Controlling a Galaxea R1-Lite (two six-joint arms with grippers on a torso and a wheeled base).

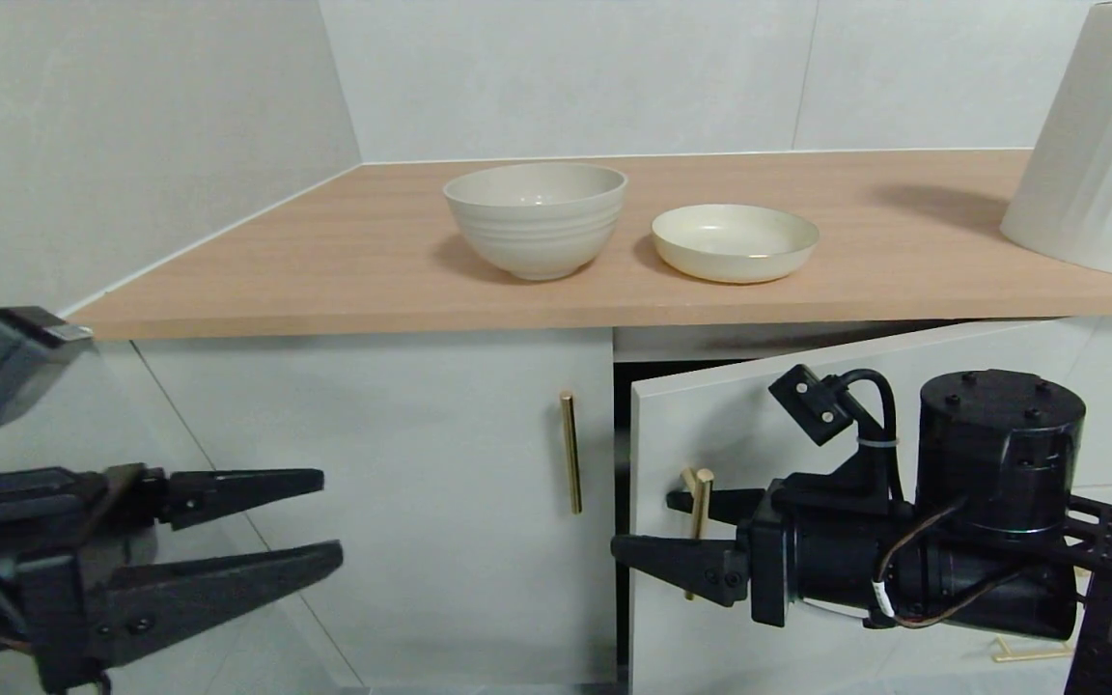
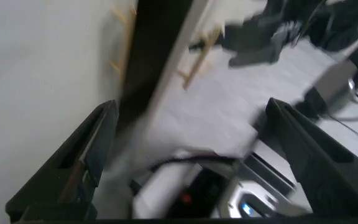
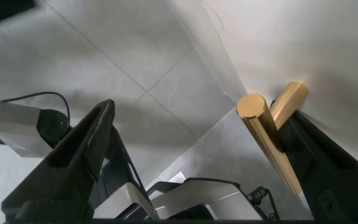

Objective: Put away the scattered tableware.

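The right gripper (image 1: 643,526) is sitting low down in front of the cupboard. Its two black fingers are spread apart, and they are not pinching anything. A gold handle (image 1: 700,494) is standing between the fingers. In the right wrist view the handle is lying close against one finger, and the other finger is staying well away from it. The handle is on the right door (image 1: 681,415), and this door is hanging a little open. A dark gap is showing between it and the left door (image 1: 402,463). The left door is shut and is wearing its own long gold handle (image 1: 570,465).

The left gripper (image 1: 324,519) is hanging low on the left side, in front of the left door. Its fingers are spread apart too, with nothing between them.

Up above, the wooden worktop (image 1: 324,275) is running over both doors. A deep cream bowl (image 1: 536,218) is sitting on it, above the left door. A low cream dish (image 1: 735,241) is sitting just beside the bowl, on its right, not touching it. Far off to the right, a big white ribbed shade (image 1: 1101,154) is resting on the worktop.
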